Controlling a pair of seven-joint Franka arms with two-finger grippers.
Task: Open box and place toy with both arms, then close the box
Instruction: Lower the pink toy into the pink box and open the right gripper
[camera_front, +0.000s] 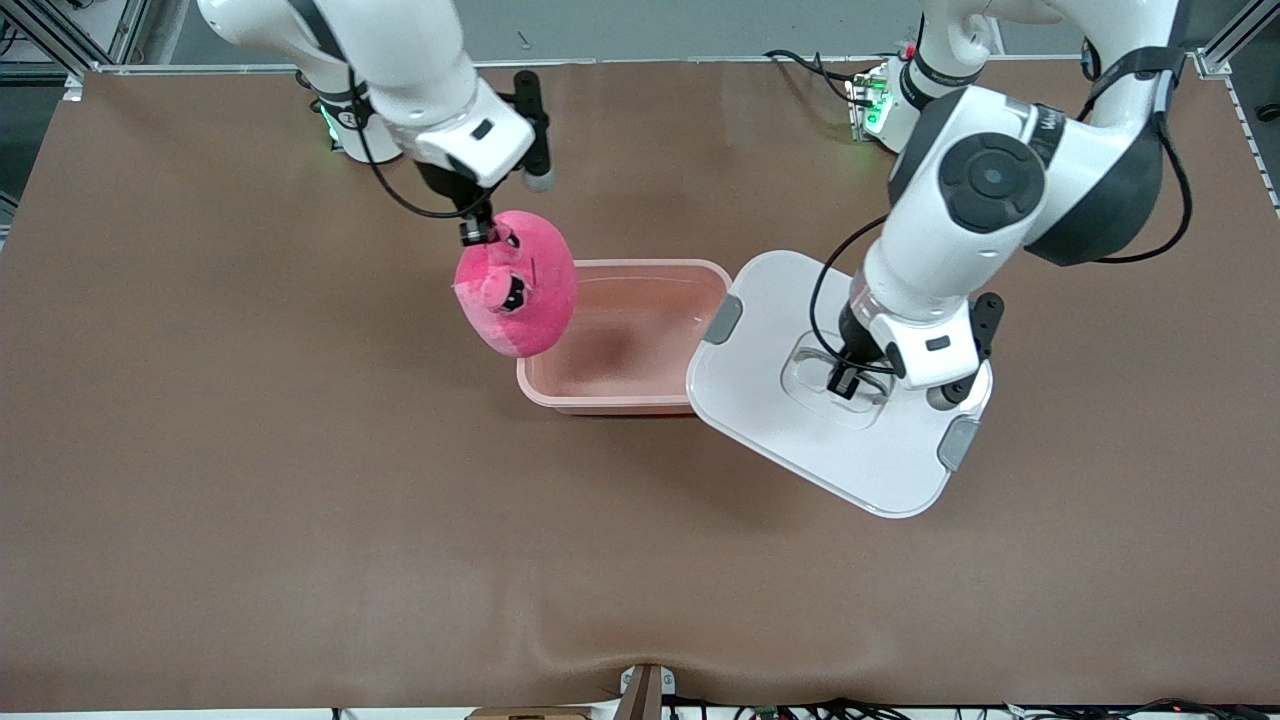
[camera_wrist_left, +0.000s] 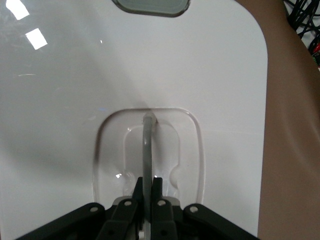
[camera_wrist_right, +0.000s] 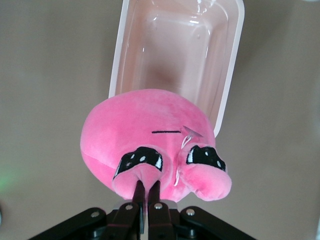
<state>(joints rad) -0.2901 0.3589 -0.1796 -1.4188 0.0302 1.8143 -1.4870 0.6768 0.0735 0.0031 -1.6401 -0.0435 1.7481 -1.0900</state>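
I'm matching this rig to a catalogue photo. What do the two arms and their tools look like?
Both arms are glossy white with dark grey joint caps and black cables looped alongside. The left tool and right tool are small, black and two-fingered, below white wrist blocks. Green lights glow at both bases.

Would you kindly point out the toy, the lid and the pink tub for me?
toy (camera_front: 530, 300): front view, on its plush body below the face.
lid (camera_front: 780, 410): front view, on its flat white top beside the handle recess.
pink tub (camera_front: 640, 265): front view, on its rim nearest the arms' bases.

table (camera_front: 300, 500): brown mat (rippled at near edge) | frame (camera_front: 1225, 50): aluminium
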